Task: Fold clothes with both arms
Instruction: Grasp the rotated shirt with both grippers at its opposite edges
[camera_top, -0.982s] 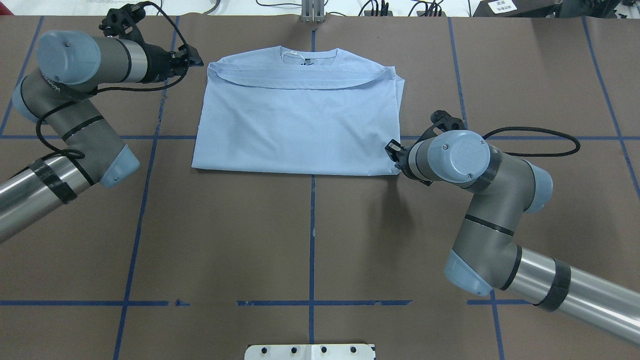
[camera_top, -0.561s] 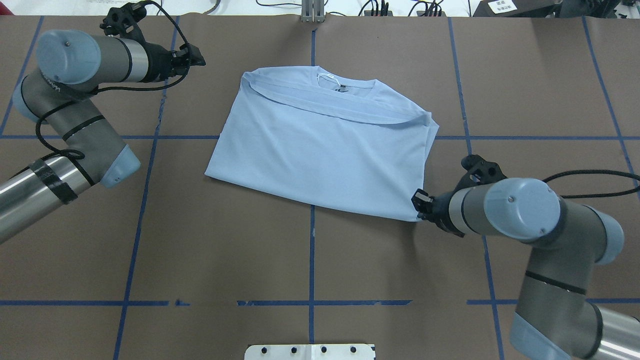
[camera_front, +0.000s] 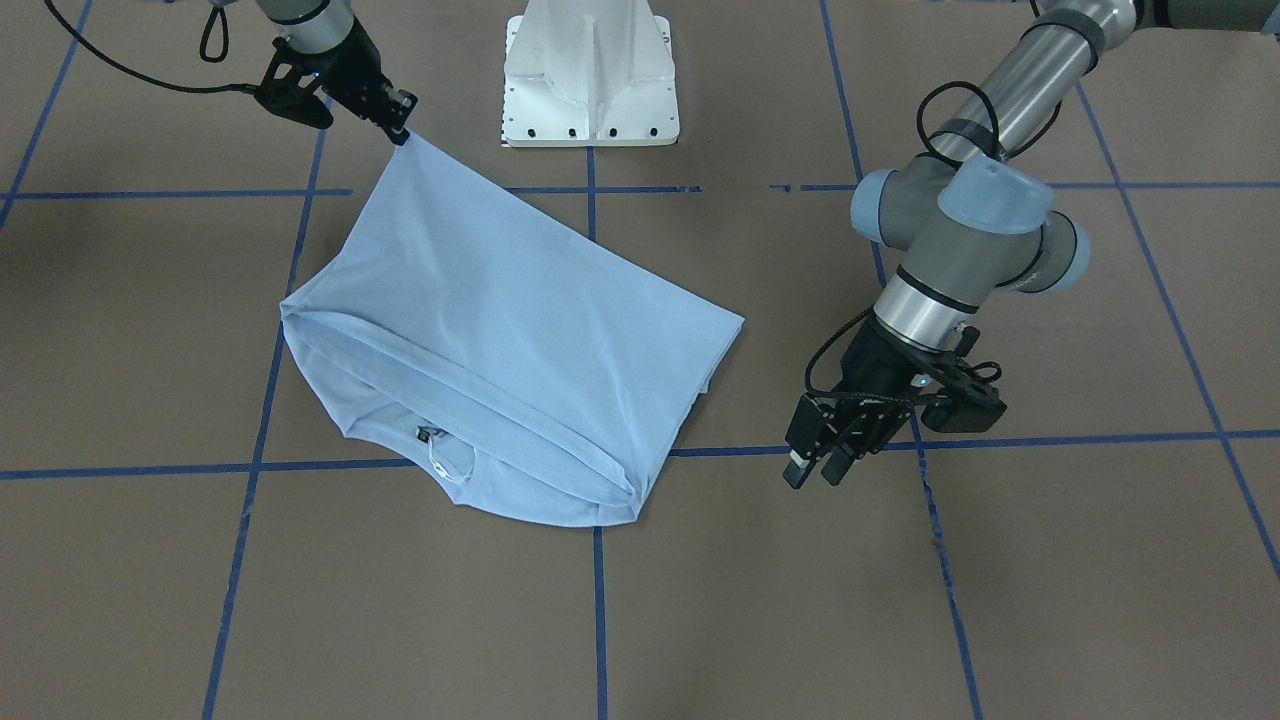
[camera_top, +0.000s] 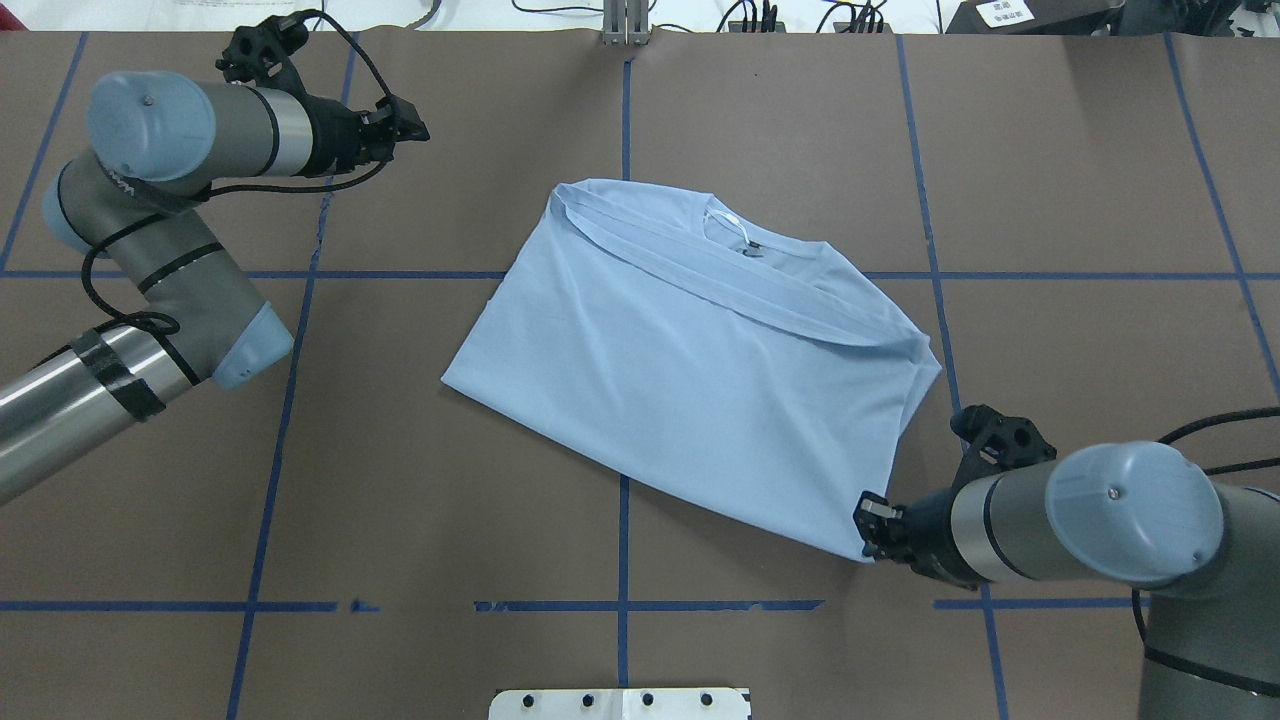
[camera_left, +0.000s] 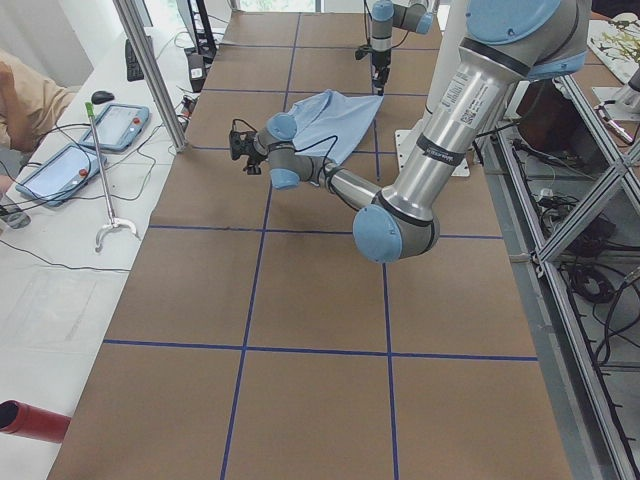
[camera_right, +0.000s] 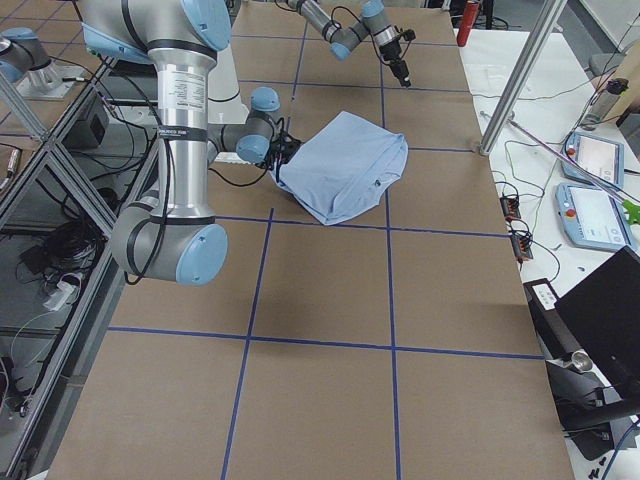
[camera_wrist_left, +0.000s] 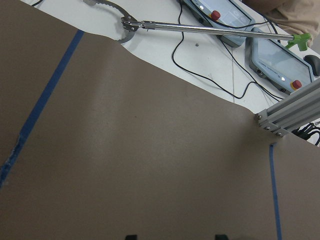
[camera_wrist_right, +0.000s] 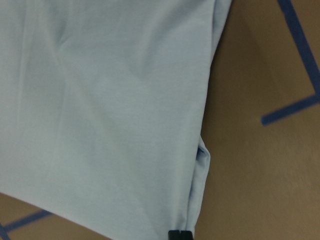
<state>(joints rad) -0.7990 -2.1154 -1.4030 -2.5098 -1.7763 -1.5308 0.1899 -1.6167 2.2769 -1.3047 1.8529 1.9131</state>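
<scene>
The light blue T-shirt (camera_top: 690, 370) lies folded and skewed on the brown table, its collar, dark neck label (camera_top: 752, 250) and white tag string on the far side. My right gripper (camera_top: 866, 522) is shut on the shirt's near right corner; in the front-facing view that gripper (camera_front: 400, 128) holds the corner at the shirt's (camera_front: 500, 330) top. In the right wrist view the cloth (camera_wrist_right: 100, 100) fills most of the frame. My left gripper (camera_top: 420, 128) hovers open over bare table, well left of the shirt. Its fingertips (camera_wrist_left: 131, 237) stand apart with nothing between them.
The white pedestal base (camera_front: 590, 70) stands at the near middle edge. Blue tape lines (camera_top: 625, 480) cross the brown table cover. Past the far edge lie control tablets (camera_left: 110, 125), cables and a metal post (camera_top: 625, 20), and a person's sleeve (camera_left: 20, 90) shows at a side desk.
My right gripper has dragged the shirt's corner towards the robot and to the right. The shirt has slid nearer and turned askew. My left gripper has shifted only slightly to the right.
</scene>
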